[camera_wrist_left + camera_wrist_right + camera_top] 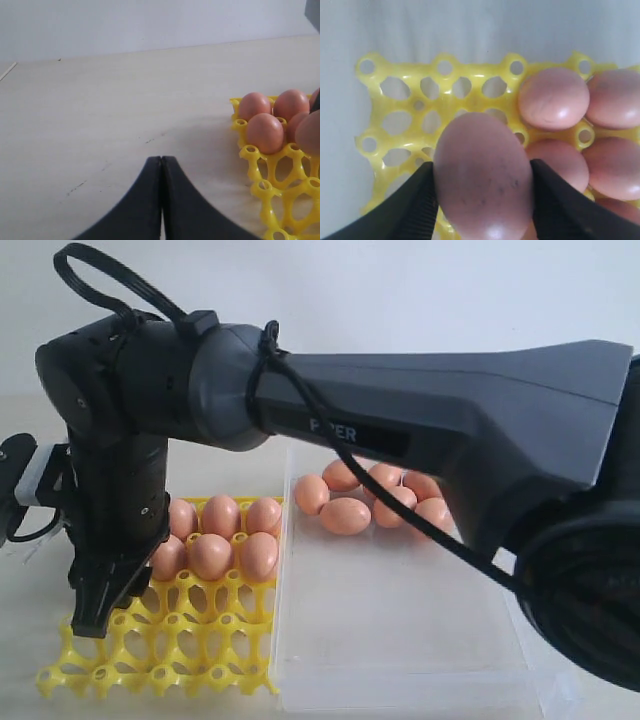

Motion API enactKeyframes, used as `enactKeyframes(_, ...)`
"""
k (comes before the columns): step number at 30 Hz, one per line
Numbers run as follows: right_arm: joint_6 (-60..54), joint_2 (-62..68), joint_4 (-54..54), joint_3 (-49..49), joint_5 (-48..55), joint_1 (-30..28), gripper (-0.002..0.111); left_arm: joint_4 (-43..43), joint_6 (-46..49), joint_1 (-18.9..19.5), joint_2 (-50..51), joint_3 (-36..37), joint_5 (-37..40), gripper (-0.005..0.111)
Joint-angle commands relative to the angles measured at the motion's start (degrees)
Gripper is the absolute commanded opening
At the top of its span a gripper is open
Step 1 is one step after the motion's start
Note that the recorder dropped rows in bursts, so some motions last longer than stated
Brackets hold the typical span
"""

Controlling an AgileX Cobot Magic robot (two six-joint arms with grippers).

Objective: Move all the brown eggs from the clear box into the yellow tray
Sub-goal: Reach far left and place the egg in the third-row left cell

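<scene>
My right gripper (482, 187) is shut on a brown egg (482, 175), with a black finger pressed to each side of it. It holds the egg over empty cups of the yellow tray (400, 120), next to eggs seated in the tray (552, 97). In the exterior view the right arm reaches across to the tray's left side (160, 650), and its gripper (100, 600) hides the held egg. Several eggs (220, 540) fill the tray's far rows. More brown eggs (370, 502) lie at the far end of the clear box (400, 640). My left gripper (161, 160) is shut and empty over bare table beside the tray (280, 175).
The clear box stands right against the tray's right side. The big dark right arm (430, 410) spans the scene above the box. Part of the right arm (20, 480) sits at the far left edge. Pale bare tabletop (100, 115) spreads out beside the tray.
</scene>
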Motion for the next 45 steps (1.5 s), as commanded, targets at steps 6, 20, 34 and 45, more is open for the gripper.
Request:
enactKeyframes(6,1.0,2.3,-1.8,-1.1,-1.4,0.1,0.0,0.2,0.2,0.2,0.2,-0.3,-0.1,0.0)
enactKeyframes(20,2.4,2.8,-2.3,-1.1,-3.1,0.1,0.026,0.2,0.2,0.2,0.2,-0.3,-0.1,0.0)
enactKeyframes(34,2.3,2.8,-2.6,-1.1,-3.9,0.1,0.054,0.2,0.2,0.2,0.2,-0.3,-0.1,0.0)
enactKeyframes(45,2.4,2.8,-3.9,-1.1,-5.5,0.1,0.057,0.2,0.2,0.2,0.2,-0.3,-0.1,0.0)
